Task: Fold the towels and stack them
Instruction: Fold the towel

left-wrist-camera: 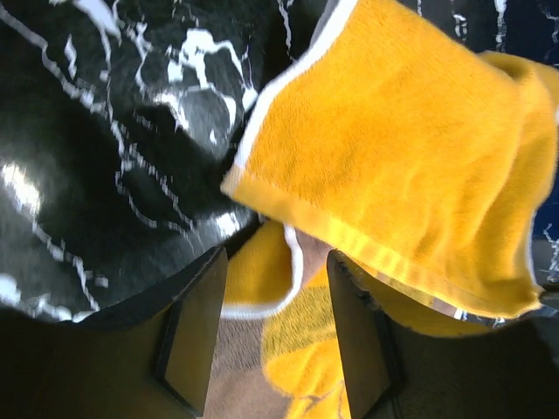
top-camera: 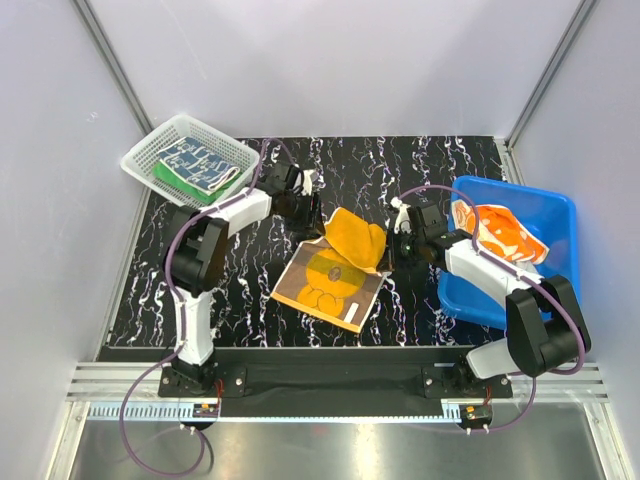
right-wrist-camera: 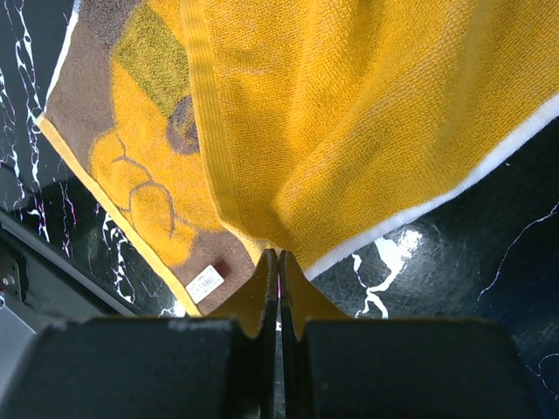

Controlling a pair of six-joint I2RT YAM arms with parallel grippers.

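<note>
Right fingers [right-wrist-camera: 258, 301] tight on yellow towel [right-wrist-camera: 349, 113]

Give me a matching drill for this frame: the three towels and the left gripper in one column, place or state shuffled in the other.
Column one:
1. yellow bear towel
2. navy patterned towel
3. orange printed towel
4. left gripper

Column two:
A. in the blue tub
B. jaws apart
C. in the white mesh basket
D. on the table, one part folded over

Pairs: 1-D, 2-C, 3-A, 4-B.
</note>
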